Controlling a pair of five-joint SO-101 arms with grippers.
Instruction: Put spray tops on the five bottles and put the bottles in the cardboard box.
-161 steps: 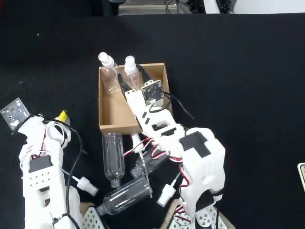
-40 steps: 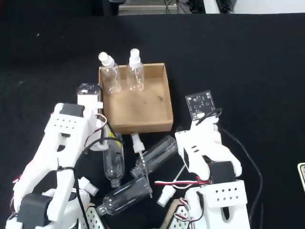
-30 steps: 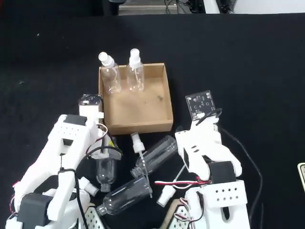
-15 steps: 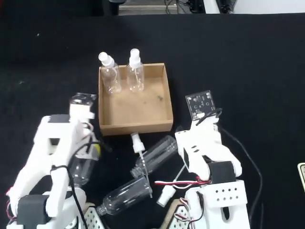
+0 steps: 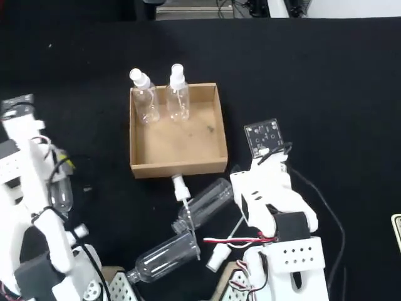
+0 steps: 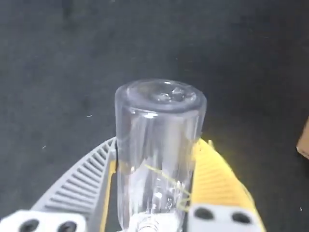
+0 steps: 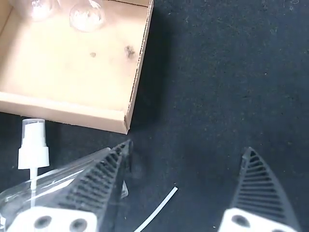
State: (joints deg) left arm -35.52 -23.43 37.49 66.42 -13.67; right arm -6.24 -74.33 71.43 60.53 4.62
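— Left wrist view: left jaws clamp an uncapped bottle around its body, base pointing away.
— And in the high view?
— Left edge, well apart from the cardboard box. Right jaws gape wide, empty. Capping step, I'd judge; next, right jaws must fetch a spray top.

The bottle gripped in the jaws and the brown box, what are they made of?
The gripped bottle looks like clear, glossy plastic: the dark table shows through it and its base catches highlights, though glass can't be ruled out. The box looks like plain, matte brown cardboard, with thin folded walls.
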